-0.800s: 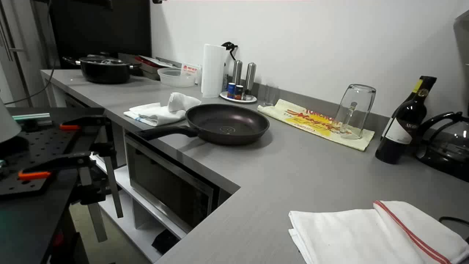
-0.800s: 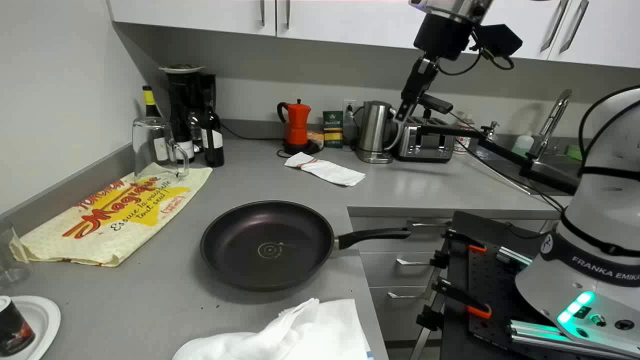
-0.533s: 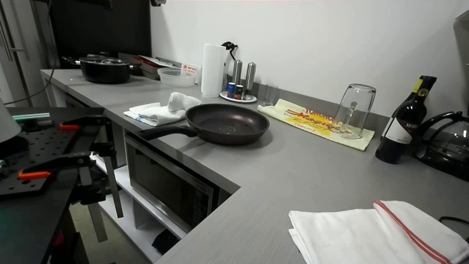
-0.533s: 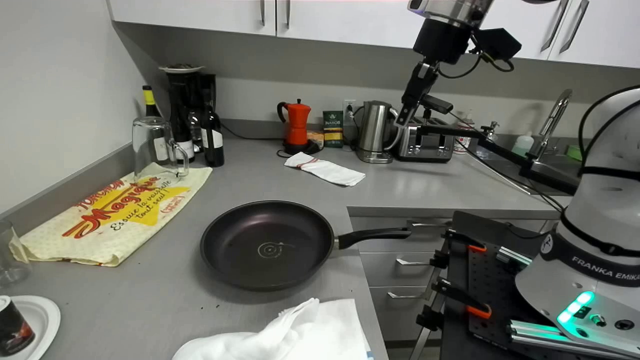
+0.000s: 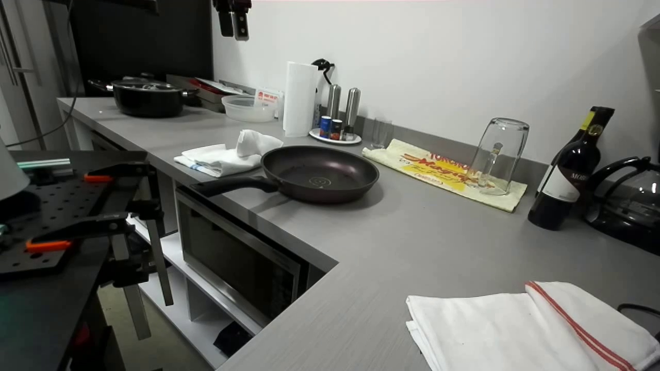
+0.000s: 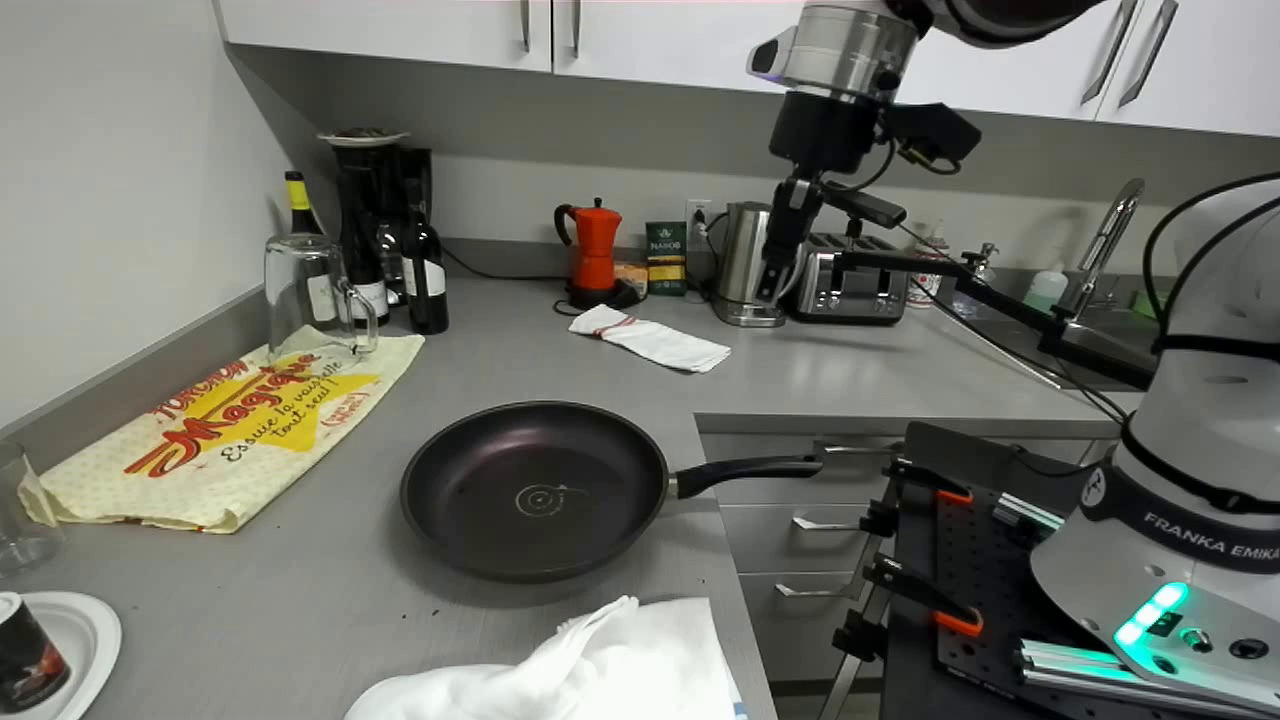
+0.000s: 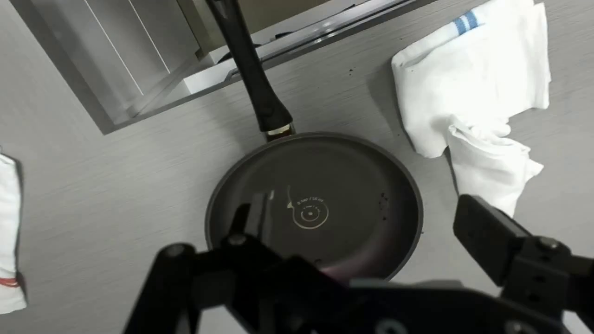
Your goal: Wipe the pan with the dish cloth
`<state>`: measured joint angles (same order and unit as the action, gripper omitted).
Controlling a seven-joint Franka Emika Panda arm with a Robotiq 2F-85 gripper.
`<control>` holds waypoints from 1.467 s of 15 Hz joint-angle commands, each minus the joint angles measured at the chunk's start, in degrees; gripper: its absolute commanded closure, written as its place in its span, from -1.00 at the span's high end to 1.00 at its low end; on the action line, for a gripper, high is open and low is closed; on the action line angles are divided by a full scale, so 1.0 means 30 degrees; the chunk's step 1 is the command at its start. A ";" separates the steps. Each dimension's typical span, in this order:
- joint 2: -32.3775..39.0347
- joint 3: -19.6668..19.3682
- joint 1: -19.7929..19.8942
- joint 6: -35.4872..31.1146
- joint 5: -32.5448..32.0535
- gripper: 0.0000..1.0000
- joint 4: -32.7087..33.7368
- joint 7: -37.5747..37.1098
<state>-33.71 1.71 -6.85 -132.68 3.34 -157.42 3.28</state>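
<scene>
"FRANKA EMIKA" is lettered on the arm's base (image 6: 1190, 530); "NABOB" on a green packet (image 6: 666, 255). The cream towel (image 6: 250, 435) (red "Magique" across it) says "Essuie la vaisselle tout seul!" The pan (image 6: 535, 480), dark specks (image 7: 383, 204) inside, sits on the tabletop (image 6: 300, 610), a blue-striped white cloth (image 7: 468, 83) just beside it. The hand (image 7: 356, 213) hangs high, pointing downward and spread wide.

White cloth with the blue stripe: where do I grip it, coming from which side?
Probably by its bunched end, from above with the open gripper: in an exterior view it stands up, while the striped part lies flatter, offering less to pinch.
</scene>
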 commanded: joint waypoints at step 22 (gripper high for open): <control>2.0186 0.5084 -0.2837 -0.4619 0.0179 1.00 1.2092 0.0527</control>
<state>23.64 16.06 -14.76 -146.78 3.96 -124.80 3.70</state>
